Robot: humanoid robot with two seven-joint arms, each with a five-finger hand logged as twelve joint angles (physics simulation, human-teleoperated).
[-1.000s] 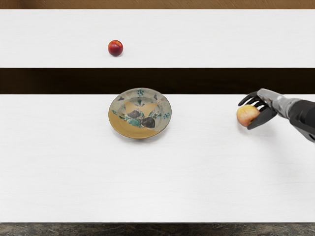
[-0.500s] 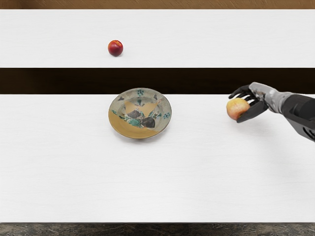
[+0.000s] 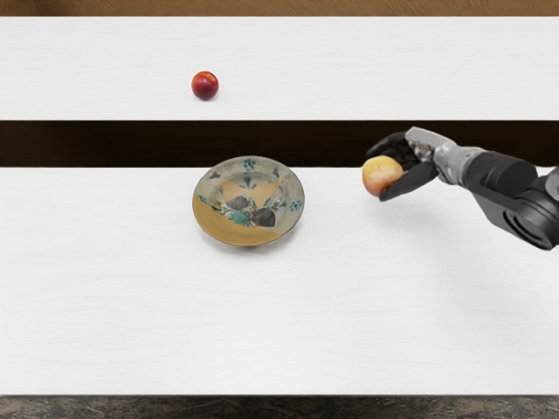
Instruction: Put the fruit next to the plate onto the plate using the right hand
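Holding the yellow fruit (image 3: 381, 175) clasped in your right hand (image 3: 409, 159) above the surface (image 3: 349, 305), at three o'clock of the plate (image 3: 212, 224), you are mid-carry; next, travel toward nine o'clock and lower it onto the plate.

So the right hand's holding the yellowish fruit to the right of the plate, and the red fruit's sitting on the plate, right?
No. The head view shows the red fruit on the far table, beyond the plate, not on it. The right hand does hold the yellowish fruit to the plate's right.
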